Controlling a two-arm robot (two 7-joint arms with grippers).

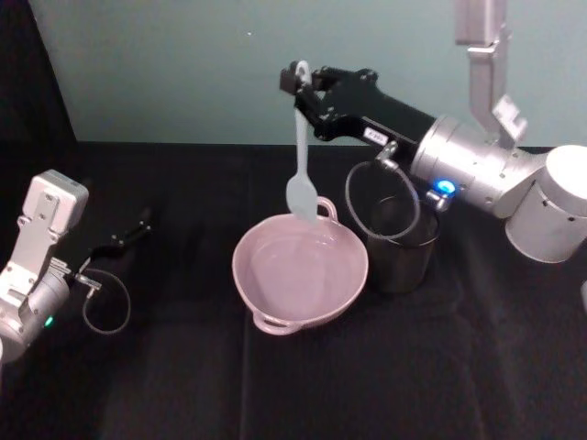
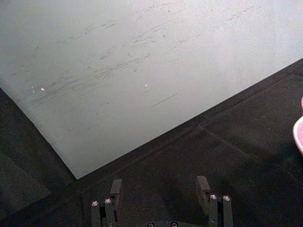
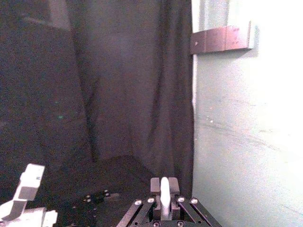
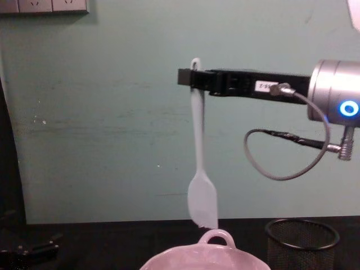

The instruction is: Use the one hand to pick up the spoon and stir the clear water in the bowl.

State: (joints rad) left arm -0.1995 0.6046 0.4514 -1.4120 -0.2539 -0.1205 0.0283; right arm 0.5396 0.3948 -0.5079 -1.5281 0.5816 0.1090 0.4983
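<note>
right tool: clenched on the spoon's handle end, high above the bowl's far rim; the right wrist view shows the white handle pinched between its fingers
spoon: hangs straight down from that grip, blade lowest, just above the bowl's far loop handle and not in the water
left tool: parked low over the table well to the left of the bowl; the left wrist view shows its fingers spread apart with nothing between them
progress: the pick-up looks done, the spoon is lifted up over the bowl; carrying it to the mesh cup and lowering it in are left, as far as I can judge
bowl: pink, upright on the black table; holds the water, hardly visible against the inside, surface seemingly calm
mesh cup: black, stands touching or just beside the bowl on its right; nothing seen inside it
</note>
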